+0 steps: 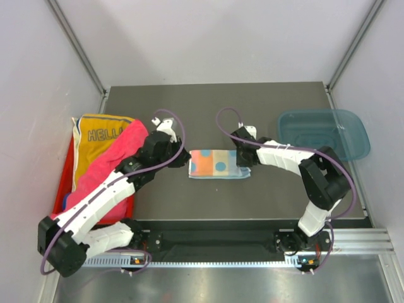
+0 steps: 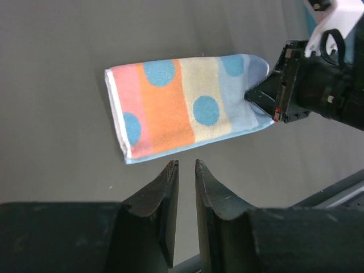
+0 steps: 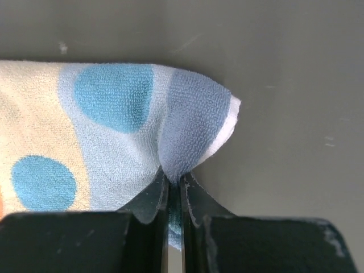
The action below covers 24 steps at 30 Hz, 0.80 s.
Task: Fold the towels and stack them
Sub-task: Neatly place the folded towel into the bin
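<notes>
A folded light blue towel with orange, pink and cream bands and blue dots [image 1: 216,163] lies flat mid-table; it also shows in the left wrist view [image 2: 182,105] and the right wrist view [image 3: 114,131]. My right gripper [image 1: 242,160] is shut on its right edge, with a pinch of cloth puckered between the jaws [image 3: 174,177]. My left gripper [image 1: 185,156] hovers just left of the towel, its jaws a narrow gap apart and empty [image 2: 186,164]. A hot pink towel [image 1: 107,167] lies over a yellow "HELLO" towel [image 1: 95,136] at the left.
The pink and yellow towels sit in a red tray [image 1: 61,189] at the table's left edge. A translucent teal bin [image 1: 325,132] stands at the back right. White walls enclose the table on three sides.
</notes>
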Available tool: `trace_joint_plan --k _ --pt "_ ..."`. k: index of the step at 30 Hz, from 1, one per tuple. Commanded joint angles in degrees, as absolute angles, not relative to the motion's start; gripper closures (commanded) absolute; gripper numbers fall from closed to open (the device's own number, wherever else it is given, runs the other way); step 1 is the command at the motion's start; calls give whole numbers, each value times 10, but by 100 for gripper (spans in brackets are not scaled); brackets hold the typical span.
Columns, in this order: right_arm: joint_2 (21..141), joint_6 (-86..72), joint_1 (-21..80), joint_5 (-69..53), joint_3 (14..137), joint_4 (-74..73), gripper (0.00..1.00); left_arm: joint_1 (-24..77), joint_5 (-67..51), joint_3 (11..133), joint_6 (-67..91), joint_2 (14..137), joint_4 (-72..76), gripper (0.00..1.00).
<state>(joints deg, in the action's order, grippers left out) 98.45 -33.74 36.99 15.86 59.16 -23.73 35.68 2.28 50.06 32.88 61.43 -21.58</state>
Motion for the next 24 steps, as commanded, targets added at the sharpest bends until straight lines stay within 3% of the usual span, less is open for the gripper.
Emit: trace_joint_plan --k 1,13,24 --pt "979 -309 376 249 648 -320 100 359 12 526 315 570 -245 77" --pt "1015 -217 350 431 845 -494 100 359 8 519 270 484 -324 76" --pt "1032 -128 273 474 876 -490 100 359 9 500 229 474 -346 76"
